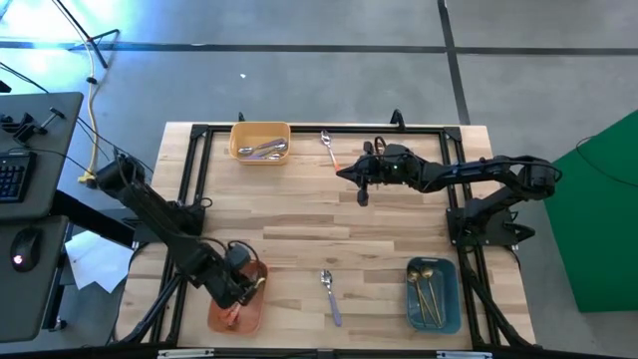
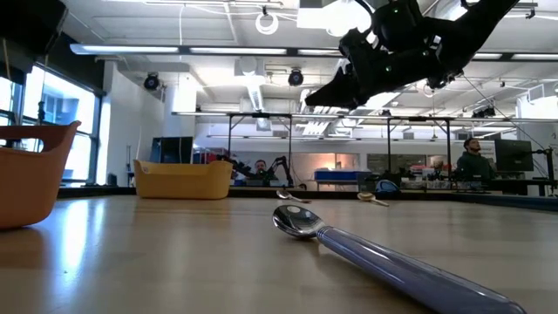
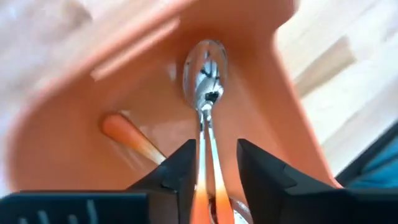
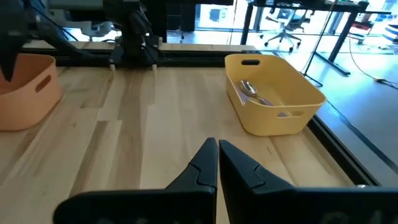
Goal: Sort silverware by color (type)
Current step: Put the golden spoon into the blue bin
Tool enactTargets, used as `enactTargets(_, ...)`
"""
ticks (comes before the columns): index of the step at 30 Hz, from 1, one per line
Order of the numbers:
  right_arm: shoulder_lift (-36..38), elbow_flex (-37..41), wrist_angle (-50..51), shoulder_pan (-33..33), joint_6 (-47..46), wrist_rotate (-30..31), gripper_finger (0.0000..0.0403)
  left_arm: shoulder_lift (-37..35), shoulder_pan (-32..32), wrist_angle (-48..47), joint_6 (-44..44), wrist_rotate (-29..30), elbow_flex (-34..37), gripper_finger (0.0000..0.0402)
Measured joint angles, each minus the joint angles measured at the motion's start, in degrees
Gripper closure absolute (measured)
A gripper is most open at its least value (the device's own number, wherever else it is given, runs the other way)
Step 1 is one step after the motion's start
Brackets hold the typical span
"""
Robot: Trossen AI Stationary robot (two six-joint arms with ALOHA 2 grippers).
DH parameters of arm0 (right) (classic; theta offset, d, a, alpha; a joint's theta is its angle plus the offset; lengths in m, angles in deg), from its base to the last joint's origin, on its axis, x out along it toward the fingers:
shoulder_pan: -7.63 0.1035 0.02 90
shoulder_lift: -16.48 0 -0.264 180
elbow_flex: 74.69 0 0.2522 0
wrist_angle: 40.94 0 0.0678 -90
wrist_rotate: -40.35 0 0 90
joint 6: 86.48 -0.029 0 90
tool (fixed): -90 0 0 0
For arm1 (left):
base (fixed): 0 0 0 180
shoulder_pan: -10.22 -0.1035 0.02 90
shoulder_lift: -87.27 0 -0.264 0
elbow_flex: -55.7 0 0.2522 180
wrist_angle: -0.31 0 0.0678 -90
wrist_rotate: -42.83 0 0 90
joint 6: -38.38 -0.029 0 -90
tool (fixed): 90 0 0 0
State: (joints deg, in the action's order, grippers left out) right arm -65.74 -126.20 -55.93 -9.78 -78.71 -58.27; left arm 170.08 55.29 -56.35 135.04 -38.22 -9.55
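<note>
The left gripper (image 3: 213,171) is lowered into the orange bin (image 1: 239,309) at the table's near left corner, its fingers parted around an orange-handled spoon (image 3: 205,124). The right gripper (image 1: 351,174) is held shut above the table's far middle. A lavender-handled spoon (image 1: 330,294) lies near the near edge

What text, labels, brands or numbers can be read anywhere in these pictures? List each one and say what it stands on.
None can be read.
Orange bin, yellow bin, blue bin: no label or print shows on them.
Spoons, such as the lavender-handled spoon: no stamp or brand shows.
Keyboard at the table's side: key legends too small to read.
Screens in the room behind the table, in the low view: too far and blurred to read.
</note>
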Motion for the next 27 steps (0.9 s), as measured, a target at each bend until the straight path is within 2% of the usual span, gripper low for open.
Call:
enactTargets(3, 0.0, 0.0, 0.6, 0.3, -0.2, 1.2, 0.0403, -3.6, 0.0, -1.8, -4.4, 2.9, 0.0, 0.0284)
enactTargets(6, 0.1, 0.0, 1.0, 1.2, 0.2, 8.0, 0.0403, -7.1, -0.3, -3.2, -10.7, 8.5, 0.0, 0.0289)
enactTargets(9, 0.4, -0.1, 4.3, 1.7, -0.4, 14.5, 0.0403, -10.2, -1.6, -3.7, -19.1, 14.5, 0.4, 0.0310)
enactTargets(13, 2.1, -0.1, 12.7, 1.0, -3.9, 20.7, 0.0403, -13.3, -7.5, 0.5, -31.7, 16.4, 3.5, 0.0356)
enactTargets(17, 5.6, 0.0, 20.4, 0.5, -8.1, 23.2, 0.0403, -15.7, -15.3, 13.3, -47.1, 14.1, 8.7, 0.0397)
enactTargets(23, 13.7, -0.1, 31.5, 2.7, -14.8, 30.6, 0.0403, -16.5, -26.5, 41.0, -69.9, 4.1, 18.2, 0.0399)
enactTargets(27, 17.3, -0.1, 38.5, 3.7, -23.3, 34.1, 0.0403, -15.5, -32.6, 56.3, -80.4, -2.6, 22.9, 0.0399)
